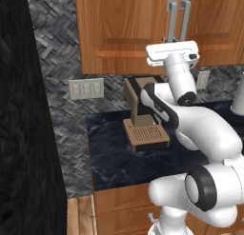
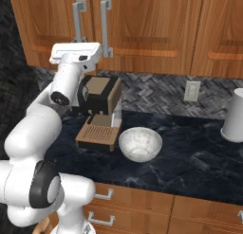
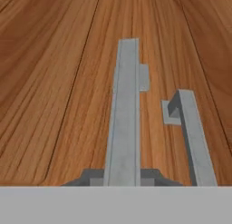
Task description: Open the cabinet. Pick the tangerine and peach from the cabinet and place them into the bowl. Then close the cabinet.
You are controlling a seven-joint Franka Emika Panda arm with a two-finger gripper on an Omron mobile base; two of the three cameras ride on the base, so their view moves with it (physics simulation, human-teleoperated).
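Observation:
The cabinet hangs above the counter with both wooden doors closed, so the tangerine and peach are hidden. My gripper is shut on the lower end of the left door's silver bar handle; the right door's handle runs beside it. From the base views, my hand is pressed up against the handles' lower ends. The speckled whitish bowl sits empty on the dark counter, right of the coffee machine.
A brown coffee machine stands under my hand. A white cylinder sits at the counter's far right. Wall outlets are on the backsplash. Wooden drawers lie below, and a dark wall at left.

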